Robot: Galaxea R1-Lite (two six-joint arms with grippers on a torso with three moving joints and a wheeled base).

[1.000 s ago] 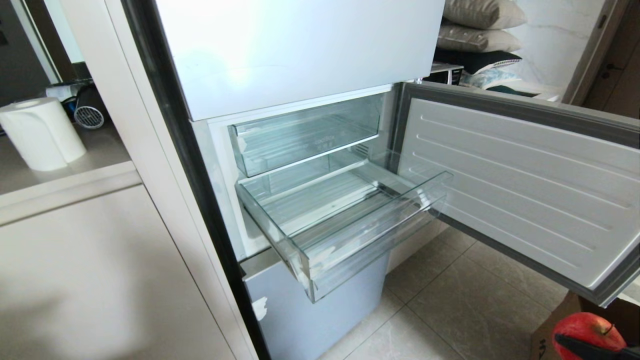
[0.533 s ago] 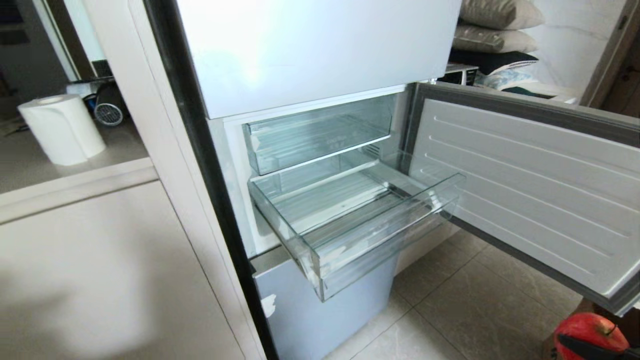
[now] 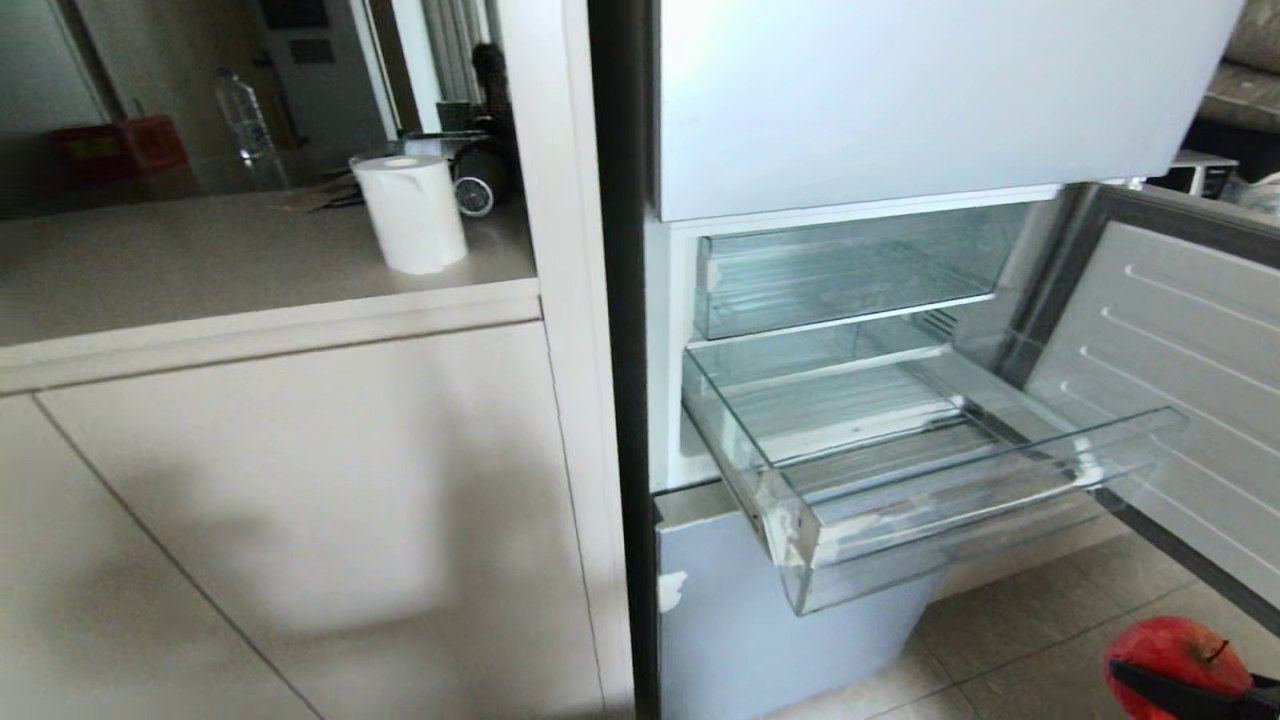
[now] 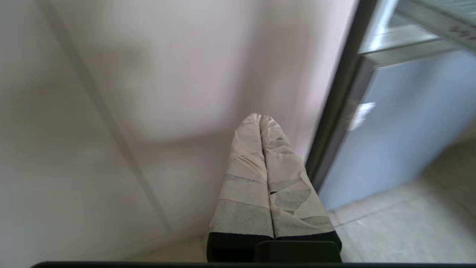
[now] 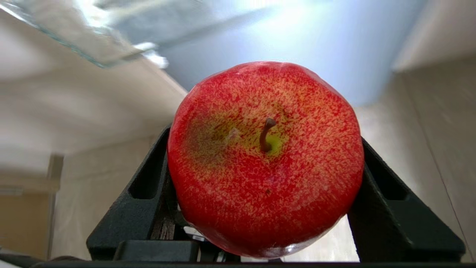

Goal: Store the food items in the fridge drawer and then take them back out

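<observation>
Apple [image 5: 265,160]: clamped in right tool [image 5: 267,193], stem facing wrist cam. Fridge drawer [image 3: 930,470]: pulled out, long axis approx 9–3 o'clock. Left tool [image 4: 262,123]: fingers together, nothing held.

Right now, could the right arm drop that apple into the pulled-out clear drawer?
Probably yes: the fridge drawer stands pulled out, open-topped and empty. The right gripper, holding the apple, sits lower, so it must lift first.
</observation>
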